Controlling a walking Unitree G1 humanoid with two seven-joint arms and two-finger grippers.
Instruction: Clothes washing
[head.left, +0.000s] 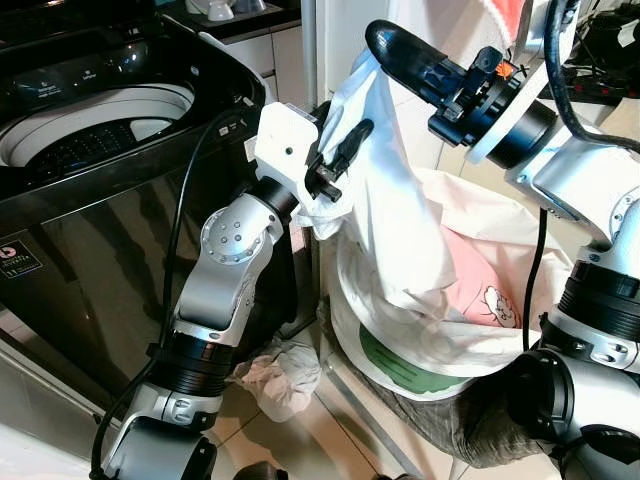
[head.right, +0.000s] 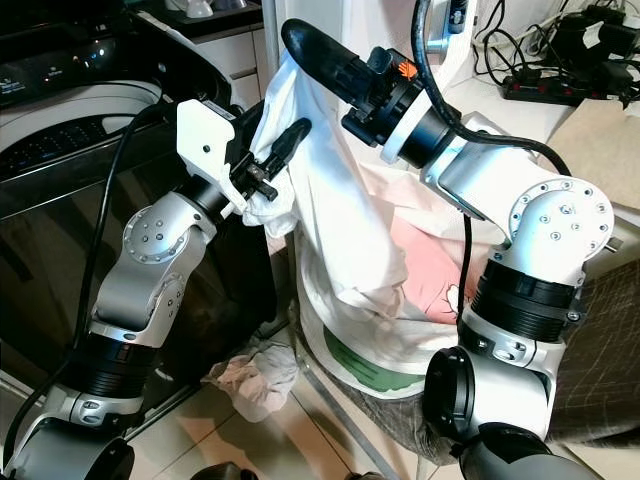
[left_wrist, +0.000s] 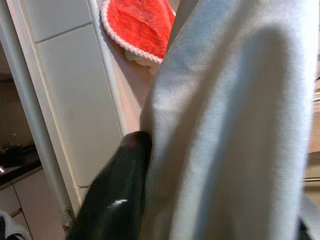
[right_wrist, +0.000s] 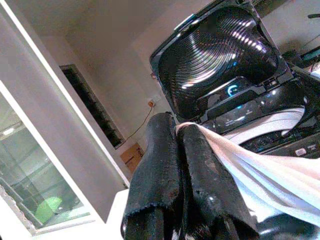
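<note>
While our right gripper (right_wrist: 175, 132) pinches the white garment (head.left: 385, 190) high above the laundry basket (head.left: 400, 375), our left gripper (head.left: 335, 165) is open around its lower fold beside the open washing machine (head.left: 100, 120)

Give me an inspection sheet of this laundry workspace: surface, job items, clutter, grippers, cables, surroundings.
Surface: tiled floor.
Job's things: white garment lifted above the laundry basket, which holds a pink item; washing machine with its lid open.
Clutter: crumpled cloth on the floor beside the basket.
Grippers: left gripper open around the garment's edge; right gripper shut on its top.
Cables: black cable along the left arm; power strip with plugs.
Surroundings: red cloth hanging against a tiled wall.
</note>
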